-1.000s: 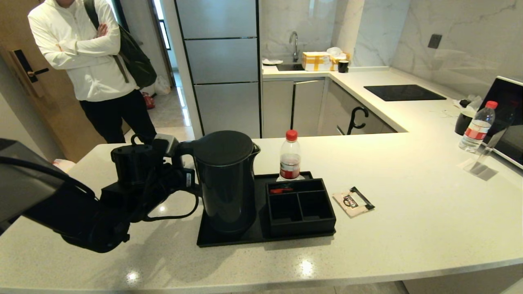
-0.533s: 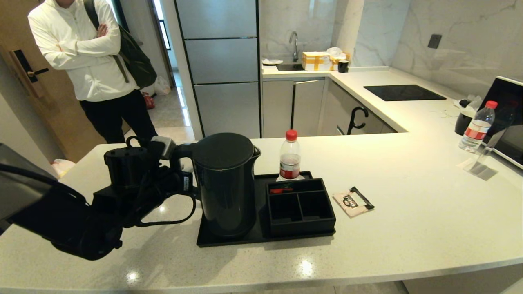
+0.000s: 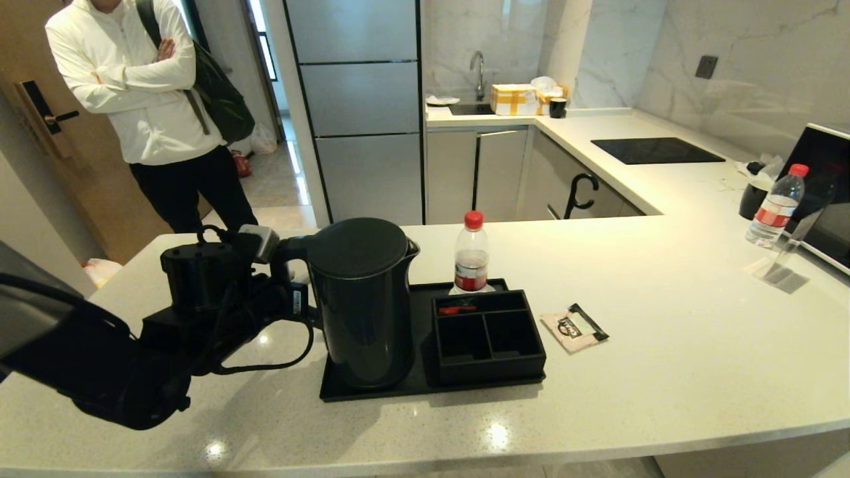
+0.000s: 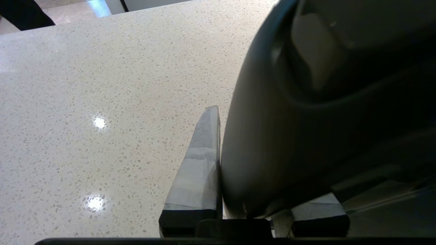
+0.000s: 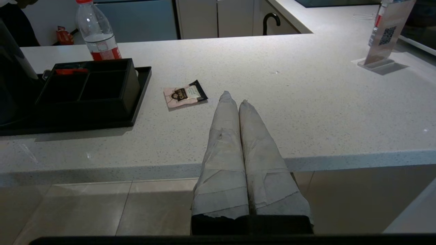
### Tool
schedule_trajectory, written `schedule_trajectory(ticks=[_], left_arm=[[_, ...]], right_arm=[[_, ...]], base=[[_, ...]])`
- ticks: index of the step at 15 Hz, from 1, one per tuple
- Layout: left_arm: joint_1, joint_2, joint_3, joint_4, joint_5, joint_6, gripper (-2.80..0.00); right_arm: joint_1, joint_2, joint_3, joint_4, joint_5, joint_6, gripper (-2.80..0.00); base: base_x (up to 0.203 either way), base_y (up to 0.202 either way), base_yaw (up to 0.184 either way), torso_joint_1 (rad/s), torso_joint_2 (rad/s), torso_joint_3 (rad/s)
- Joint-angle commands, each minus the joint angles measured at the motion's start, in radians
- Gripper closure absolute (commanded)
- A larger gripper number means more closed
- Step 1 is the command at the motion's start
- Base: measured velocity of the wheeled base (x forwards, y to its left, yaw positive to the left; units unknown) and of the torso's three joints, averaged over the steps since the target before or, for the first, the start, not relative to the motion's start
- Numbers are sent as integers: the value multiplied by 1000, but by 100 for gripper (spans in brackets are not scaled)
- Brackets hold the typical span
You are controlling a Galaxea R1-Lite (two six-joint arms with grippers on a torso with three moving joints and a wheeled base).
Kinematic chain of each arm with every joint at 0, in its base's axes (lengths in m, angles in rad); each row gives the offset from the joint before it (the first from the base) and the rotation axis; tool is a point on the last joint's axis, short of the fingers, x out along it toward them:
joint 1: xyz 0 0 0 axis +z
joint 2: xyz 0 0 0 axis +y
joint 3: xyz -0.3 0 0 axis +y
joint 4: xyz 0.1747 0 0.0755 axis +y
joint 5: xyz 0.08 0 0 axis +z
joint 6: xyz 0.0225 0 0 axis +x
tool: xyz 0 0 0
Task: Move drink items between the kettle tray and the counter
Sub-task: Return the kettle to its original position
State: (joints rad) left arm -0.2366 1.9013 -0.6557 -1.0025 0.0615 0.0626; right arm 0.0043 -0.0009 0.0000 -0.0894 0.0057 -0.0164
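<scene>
The tall matte-black kettle [image 3: 362,302] stands upright over the left end of the black kettle tray [image 3: 372,393]; whether it touches the tray I cannot tell. My left gripper [image 3: 290,264] is shut on its loop handle from the left. The left wrist view shows the handle [image 4: 272,136] wedged between the taped fingers [image 4: 201,163]. A beige sachet [image 3: 574,328] lies flat on the counter [image 3: 664,385] just right of the tray. My right gripper [image 5: 235,98] is shut and empty, held at the counter's front edge, short of the sachet [image 5: 184,96].
A black organiser box [image 3: 488,338] and a red-capped bottle [image 3: 472,255] sit on the tray. Another bottle [image 3: 775,206], a clear sign stand [image 3: 787,262] and a dark appliance [image 3: 827,192] are far right. The hob [image 3: 654,151] lies behind. A person [image 3: 146,99] stands back left.
The left arm and the kettle it grips have shifted a little left. The sachet, tray and bottles have not moved.
</scene>
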Motion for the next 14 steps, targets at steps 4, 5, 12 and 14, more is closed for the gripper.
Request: schedule_trajectory(ticks=[4,5,12,14], left_arm=[[0,7,-10,-4,4,2,0],[-1,9,-10,-5,4,2,0],[-1,20,-32,-4,12,5,0],[-1,30,-45,-2,15,3,0]], right_arm=[[0,1,31,-1,0,0,0],[0,1,31,-1,0,0,0],[0,1,31,0,0,0,0],[0,1,31,-1,0,0,0]], base=[[0,0,0,0,0,0],[0,0,0,0,0,0],[0,0,0,0,0,0],[0,0,0,0,0,0]])
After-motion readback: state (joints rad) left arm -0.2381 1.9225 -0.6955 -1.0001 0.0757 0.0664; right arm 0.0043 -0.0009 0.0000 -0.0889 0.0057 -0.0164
